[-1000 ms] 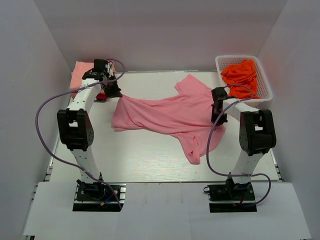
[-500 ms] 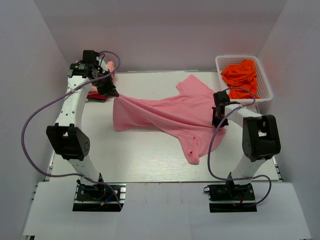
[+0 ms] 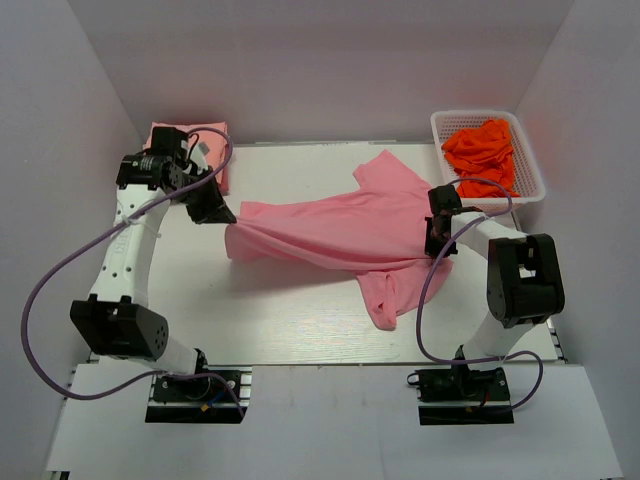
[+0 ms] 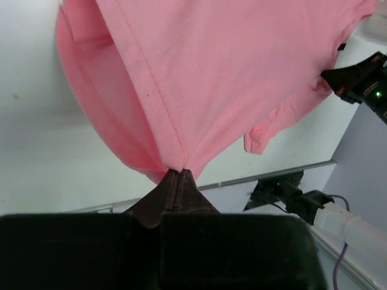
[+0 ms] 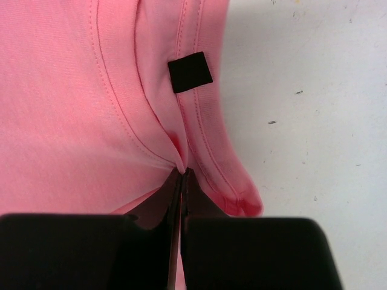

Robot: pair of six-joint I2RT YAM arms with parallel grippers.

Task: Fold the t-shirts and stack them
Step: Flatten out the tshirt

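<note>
- As the left gripper [image 3: 220, 213] has shifted a little toward the near side over the last second, the rose-pink t-shirt [image 3: 335, 228] now stretches straighter between the arms; I judge it is being spread out before folding.
- Both grippers are clenched on cloth, the left on a hemmed edge and the right gripper [image 3: 436, 244] on a seam.
- The shirt lies mid-table [image 3: 290, 320], creased in long diagonal folds, with one sleeve trailing toward the near edge.

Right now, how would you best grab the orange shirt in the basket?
Pinch a raised fold near the middle of the orange shirt, coming straight down from above. It lies crumpled in a heap, and the lattice walls of the basket close off every side approach.
</note>
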